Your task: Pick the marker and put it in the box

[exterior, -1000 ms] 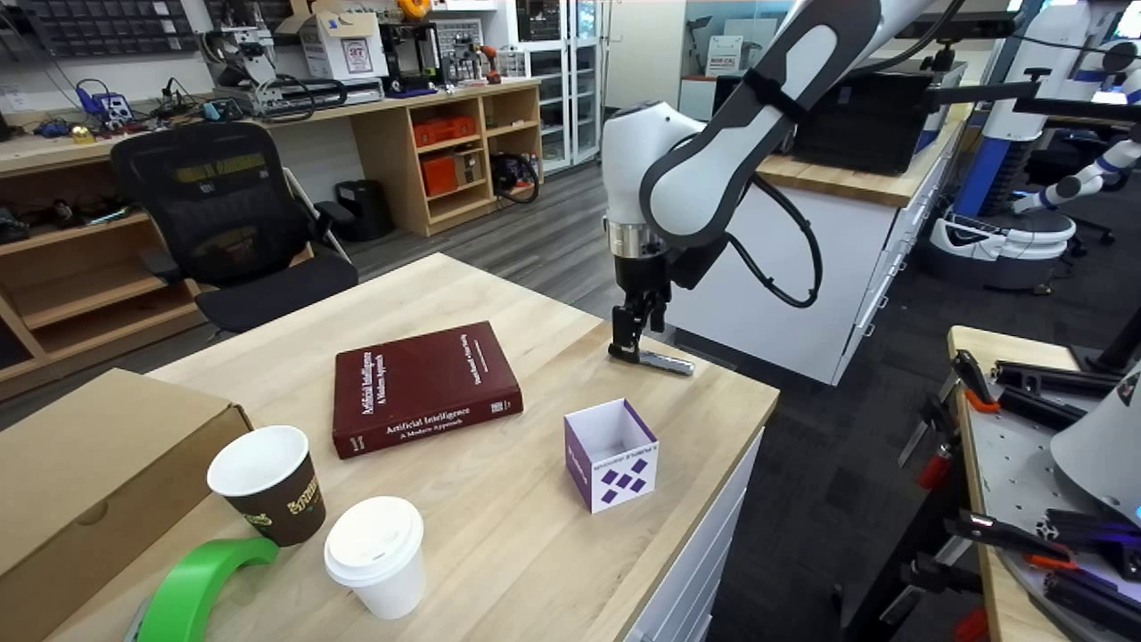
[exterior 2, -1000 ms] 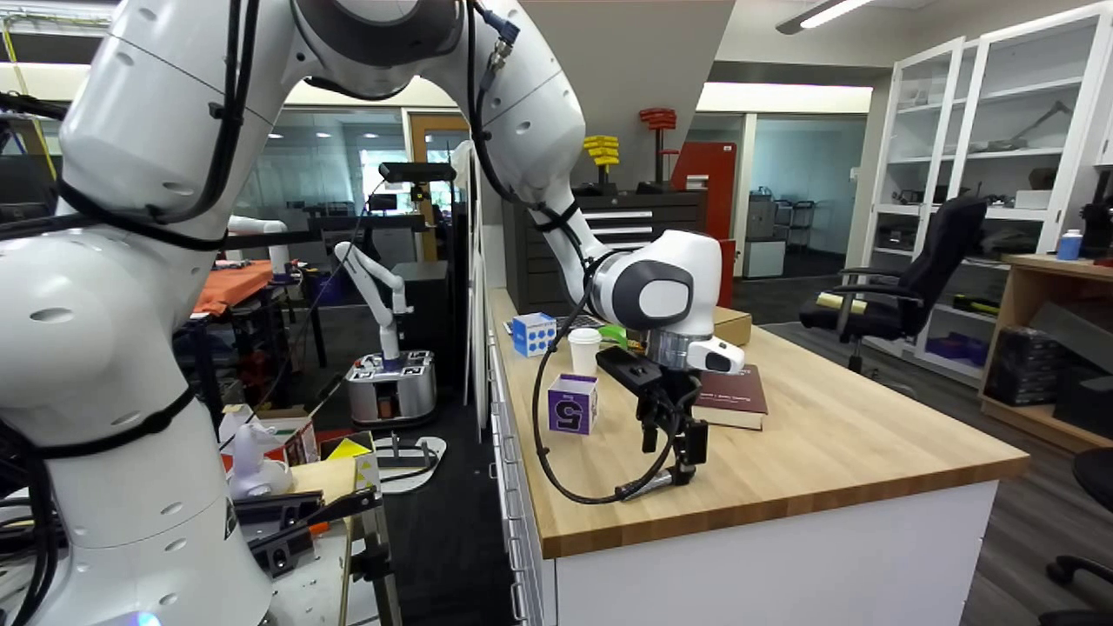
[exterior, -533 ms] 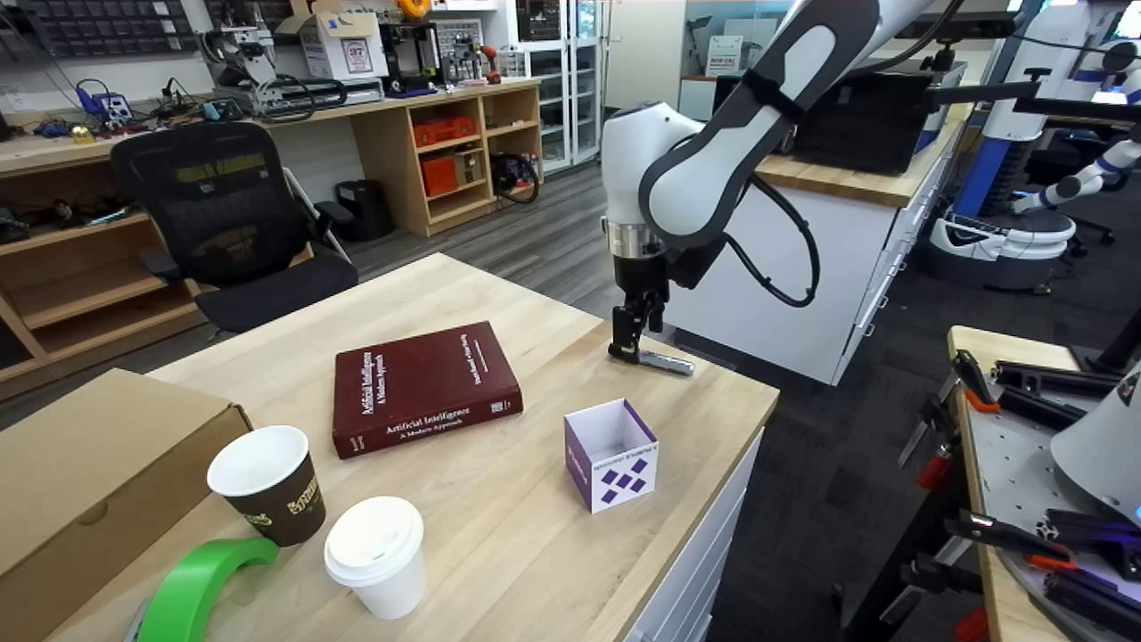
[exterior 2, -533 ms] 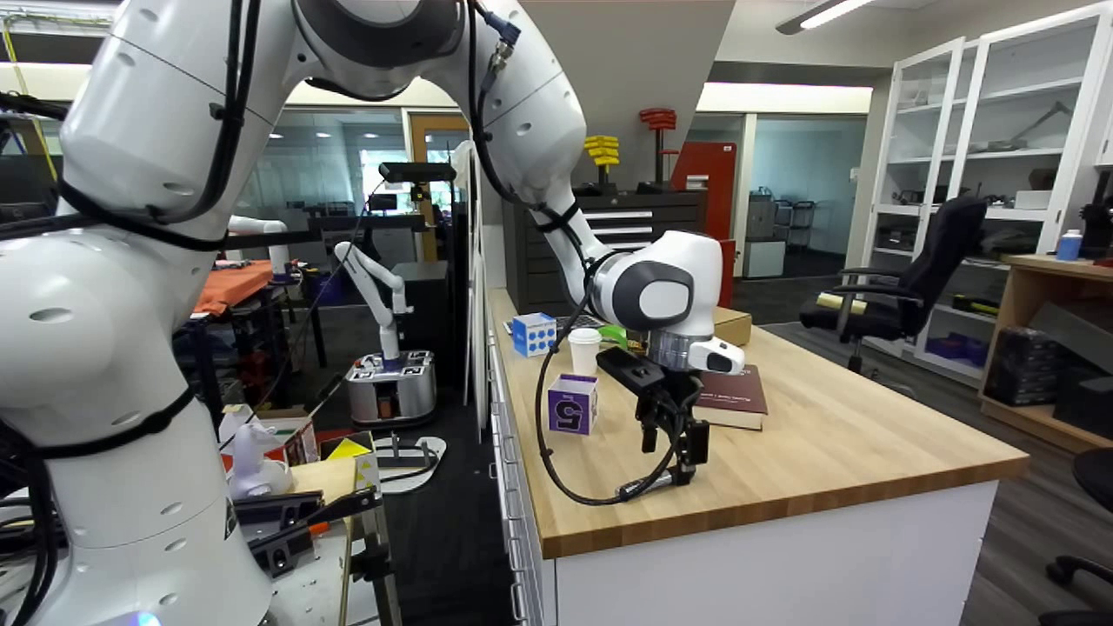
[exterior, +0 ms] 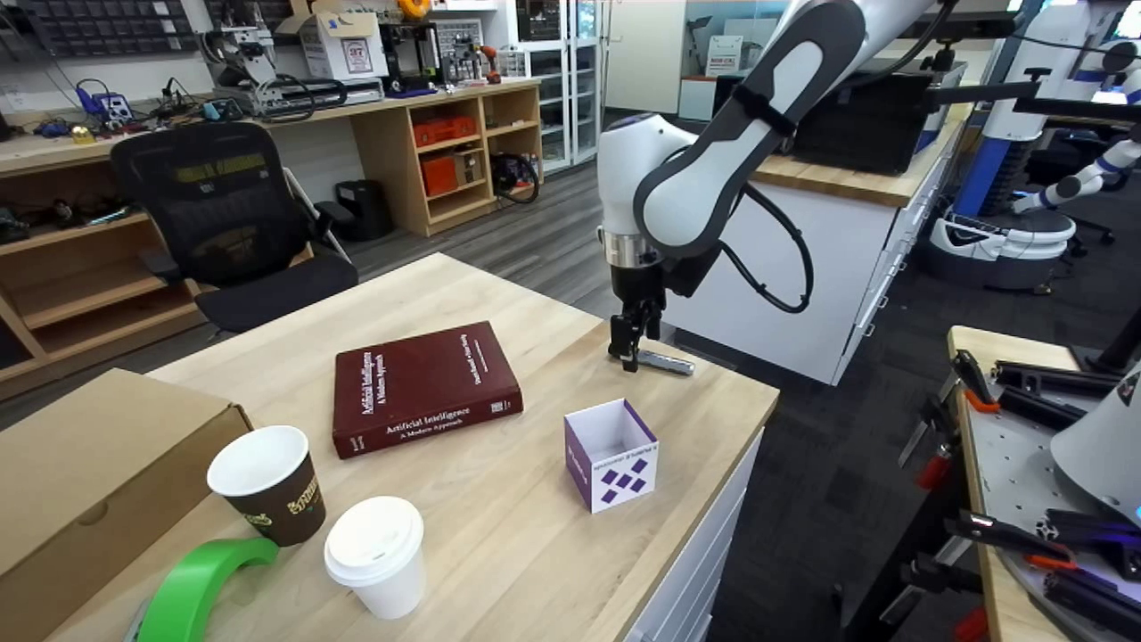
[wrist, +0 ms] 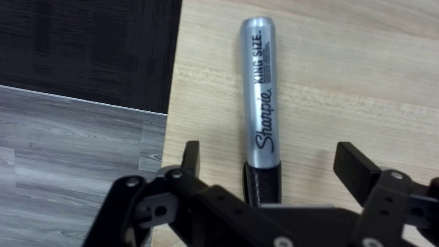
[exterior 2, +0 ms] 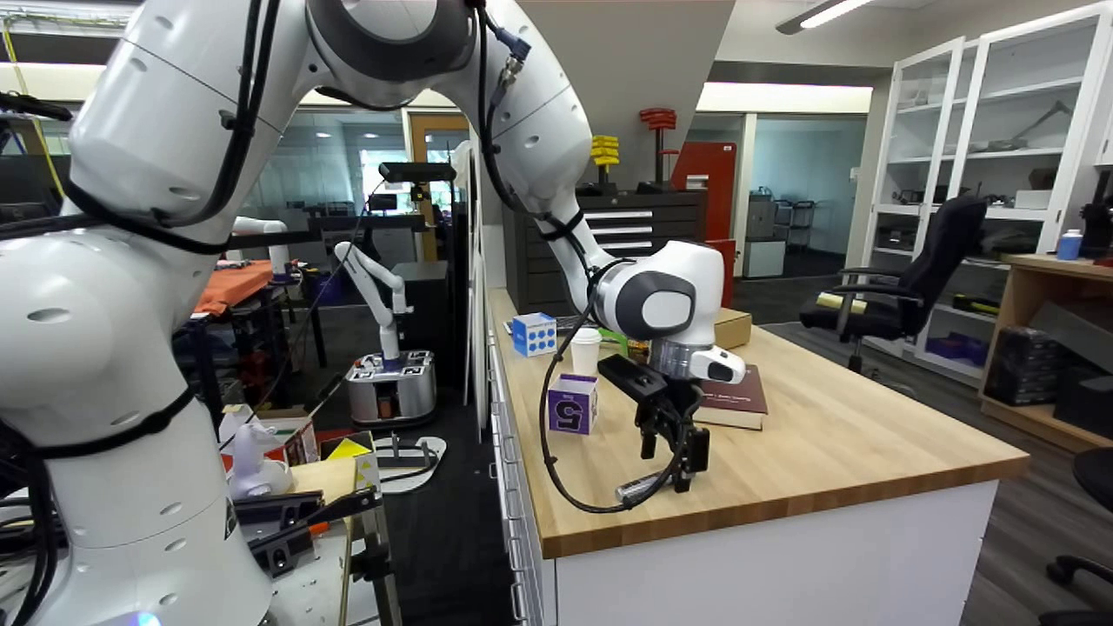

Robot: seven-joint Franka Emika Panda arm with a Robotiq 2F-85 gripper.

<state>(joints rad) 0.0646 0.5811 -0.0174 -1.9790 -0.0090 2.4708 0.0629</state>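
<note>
The marker is a silver Sharpie with a black cap, lying on the wooden table near its edge. It shows in both exterior views and in the wrist view. My gripper is open, with one finger on each side of the marker near the cap and gaps on both sides. The gripper is low at the table in both exterior views. The cap end is partly hidden behind the gripper body. The box, a white and purple open-topped cube, stands upright in both exterior views, apart from the gripper.
A dark red book lies near the box. A white lidded cup, a brown paper cup, a green curved object and a brown cardboard box stand farther along. A blue and white cube stands behind the white cup.
The arm has come down, so the open gripper sits lower around the marker. The marker and the box have not moved.
</note>
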